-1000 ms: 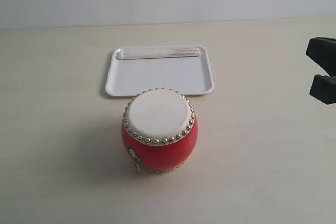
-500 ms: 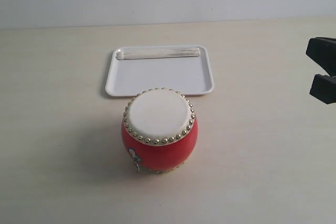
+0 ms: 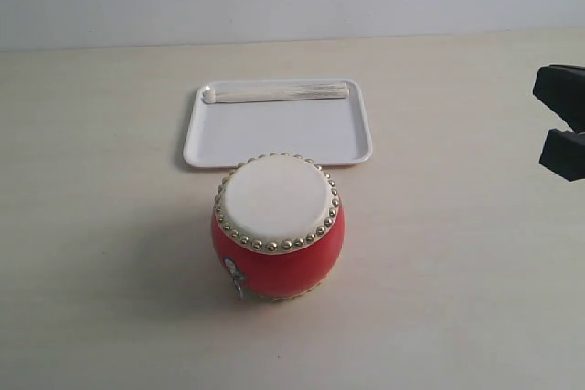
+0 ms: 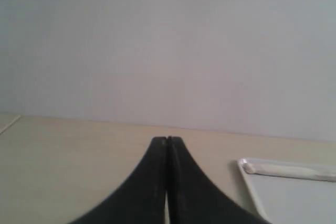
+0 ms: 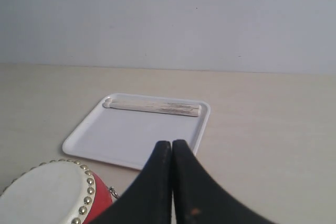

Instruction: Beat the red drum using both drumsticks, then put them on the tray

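The red drum stands upright on the table, its cream skin ringed by gold studs; it also shows at the edge of the right wrist view as the drum. Behind it lies the white tray, with both drumsticks resting side by side along its far rim. The right wrist view shows the same tray and drumsticks. My right gripper is shut and empty, off to the drum's right. My left gripper is shut and empty, left of the tray; it is out of the exterior view.
A black part of the right arm enters at the right edge of the exterior view. The pale wooden table runs back to a plain grey wall.
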{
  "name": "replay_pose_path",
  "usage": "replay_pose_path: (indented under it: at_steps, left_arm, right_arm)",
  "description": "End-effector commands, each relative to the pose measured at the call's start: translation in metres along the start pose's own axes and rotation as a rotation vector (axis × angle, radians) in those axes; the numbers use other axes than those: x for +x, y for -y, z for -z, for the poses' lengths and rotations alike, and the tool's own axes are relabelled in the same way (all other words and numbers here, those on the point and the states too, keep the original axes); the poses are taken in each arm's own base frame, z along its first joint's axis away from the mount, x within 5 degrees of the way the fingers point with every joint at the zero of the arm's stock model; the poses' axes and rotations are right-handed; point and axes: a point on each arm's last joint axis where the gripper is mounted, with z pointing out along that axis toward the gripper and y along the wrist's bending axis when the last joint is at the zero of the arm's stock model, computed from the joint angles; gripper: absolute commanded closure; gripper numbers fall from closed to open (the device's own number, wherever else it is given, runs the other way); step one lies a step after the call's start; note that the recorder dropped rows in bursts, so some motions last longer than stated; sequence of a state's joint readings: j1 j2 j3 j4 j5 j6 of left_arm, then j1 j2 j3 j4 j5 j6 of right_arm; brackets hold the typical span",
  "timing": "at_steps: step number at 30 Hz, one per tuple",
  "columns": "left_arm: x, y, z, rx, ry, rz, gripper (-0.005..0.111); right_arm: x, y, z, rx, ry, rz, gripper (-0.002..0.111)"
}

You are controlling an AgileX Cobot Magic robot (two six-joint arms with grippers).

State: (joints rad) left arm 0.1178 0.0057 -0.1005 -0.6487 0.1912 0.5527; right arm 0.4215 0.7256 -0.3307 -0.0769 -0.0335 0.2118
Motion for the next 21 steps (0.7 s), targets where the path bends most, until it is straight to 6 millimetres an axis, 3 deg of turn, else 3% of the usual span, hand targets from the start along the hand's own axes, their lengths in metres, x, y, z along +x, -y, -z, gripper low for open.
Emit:
replay_pose_path:
  at_steps: [1, 3, 21]
  left_arm:
    - [0.013, -0.014, -0.002, -0.136, 0.018, -0.028, 0.107]
    - [0.024, -0.014, -0.004, -0.128, 0.013, -0.036, 0.107]
    - [0.025, -0.015, -0.003, -0.133, -0.004, -0.041, 0.107]
  right_arm:
    - [0.0, 0.0, 0.0, 0.0, 0.011, 0.0, 0.108]
    - [0.0, 0.0, 0.0, 0.0, 0.011, 0.0, 0.108]
    - [0.0, 0.0, 0.0, 0.0, 0.011, 0.0, 0.108]
